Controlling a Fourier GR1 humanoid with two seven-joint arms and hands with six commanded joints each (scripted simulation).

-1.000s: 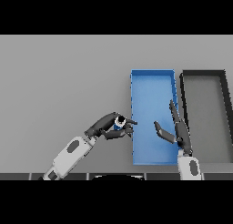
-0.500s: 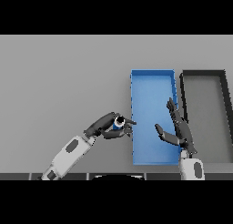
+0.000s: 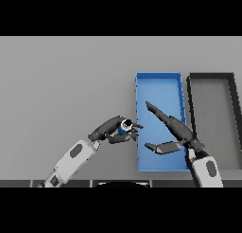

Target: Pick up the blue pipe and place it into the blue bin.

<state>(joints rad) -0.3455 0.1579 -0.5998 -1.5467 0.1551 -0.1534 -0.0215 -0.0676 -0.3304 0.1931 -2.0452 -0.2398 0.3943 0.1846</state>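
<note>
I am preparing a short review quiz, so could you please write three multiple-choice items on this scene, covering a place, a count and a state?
1. Where is the blue pipe?
A. in the blue bin
B. in the left hand, left of the bin
C. in the black bin

2. How many bins are on the table?
A. one
B. two
C. three

3. How is the right hand?
A. open above the blue bin
B. closed on the pipe
C. flat on the table

Answers: 1 B, fingers curl round it; 2 B, blue and black side by side; 3 A, fingers straight, holding nothing.

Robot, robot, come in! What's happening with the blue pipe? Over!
Left hand shut on blue pipe, beside blue bin. Right hand open over bin, maybe coming to take the pipe.
</note>
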